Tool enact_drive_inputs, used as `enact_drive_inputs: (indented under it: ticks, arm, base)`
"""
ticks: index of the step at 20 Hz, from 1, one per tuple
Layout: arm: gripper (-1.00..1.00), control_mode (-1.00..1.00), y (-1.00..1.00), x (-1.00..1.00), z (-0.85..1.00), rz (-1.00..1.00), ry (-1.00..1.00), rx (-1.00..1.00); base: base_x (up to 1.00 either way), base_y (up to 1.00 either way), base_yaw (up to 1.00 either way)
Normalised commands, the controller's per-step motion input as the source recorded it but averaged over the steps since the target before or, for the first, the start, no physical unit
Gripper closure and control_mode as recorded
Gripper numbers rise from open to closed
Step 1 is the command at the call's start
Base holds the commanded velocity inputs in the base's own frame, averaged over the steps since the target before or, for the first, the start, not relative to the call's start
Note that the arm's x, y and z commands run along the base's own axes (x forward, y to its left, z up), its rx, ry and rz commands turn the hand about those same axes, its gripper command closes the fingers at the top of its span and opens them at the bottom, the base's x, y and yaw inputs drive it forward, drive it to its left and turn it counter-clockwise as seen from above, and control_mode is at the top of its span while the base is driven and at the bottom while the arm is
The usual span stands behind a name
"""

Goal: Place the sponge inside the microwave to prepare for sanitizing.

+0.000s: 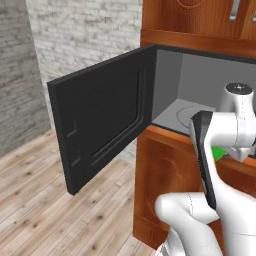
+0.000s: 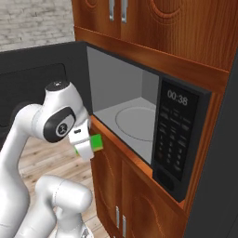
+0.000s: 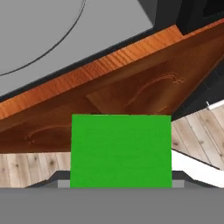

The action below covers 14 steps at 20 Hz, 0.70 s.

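Your hand (image 2: pixel 88 146) holds the sponge (image 2: pixel 96 142) between its fingers, just outside the microwave (image 2: pixel 181 135), near the front lower left corner of the opening. The door (image 1: pixel 102 120) stands wide open. The turntable (image 2: pixel 135 123) lies on the grey floor inside, beyond the sponge.

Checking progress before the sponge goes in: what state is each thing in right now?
microwave: door swung wide open, clock lit.
turntable: bare.
sponge: held in the tool, outside the microwave, in front of the wooden cabinet below it.
tool: shut on the sponge.
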Motion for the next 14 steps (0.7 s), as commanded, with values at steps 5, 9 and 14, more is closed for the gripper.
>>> enact_drive_inputs:
  ticks: [5,9,14]
  arm:
    - [1.00,-1.00,-0.17,0.01,0.22,0.00,-0.23,-0.26]
    - [1.00,-1.00,-0.09,0.33,0.27,0.03,-0.34,-0.27]
    - [1.00,-1.00,-0.24,0.44,0.49,0.03,-0.06,-0.16]
  base:
    - [0.00,0.00,0.00]
    - [0.00,0.00,0.00]
    - [0.00,0.00,0.00]
